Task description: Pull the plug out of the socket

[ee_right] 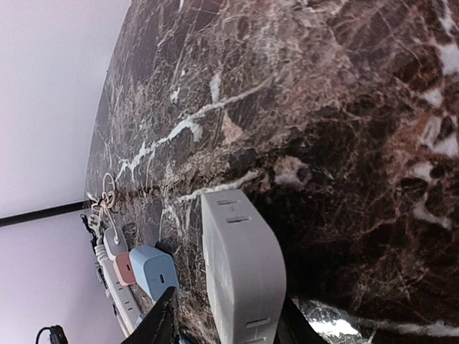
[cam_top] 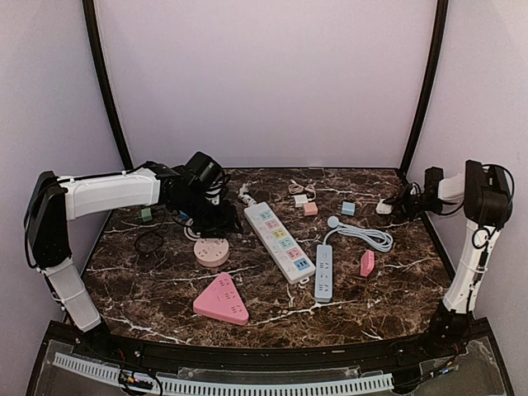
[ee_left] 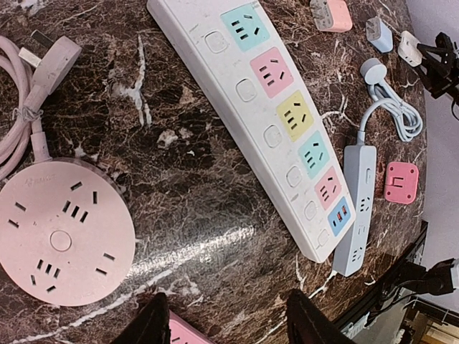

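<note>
A white plug block (ee_right: 240, 265) lies on the marble table at its far right edge, also seen from above as the white plug block (cam_top: 384, 207). My right gripper (ee_right: 224, 326) straddles it with jaws open; the left finger (ee_right: 159, 319) stands clear of its side. A long white socket strip (ee_left: 272, 122) with coloured outlets lies mid-table, all its outlets bare. My left gripper (ee_left: 226, 326) hovers open over bare marble between that strip and a round pink socket (ee_left: 61, 240), holding nothing.
A pink triangular socket (cam_top: 221, 300) lies near the front. A grey-blue strip (cam_top: 323, 272) with a coiled cord, a small pink adapter (cam_top: 367, 263), a blue cube (cam_top: 348, 209) and a pink cube (cam_top: 310, 209) lie around the long strip. A black frame post stands just behind my right gripper.
</note>
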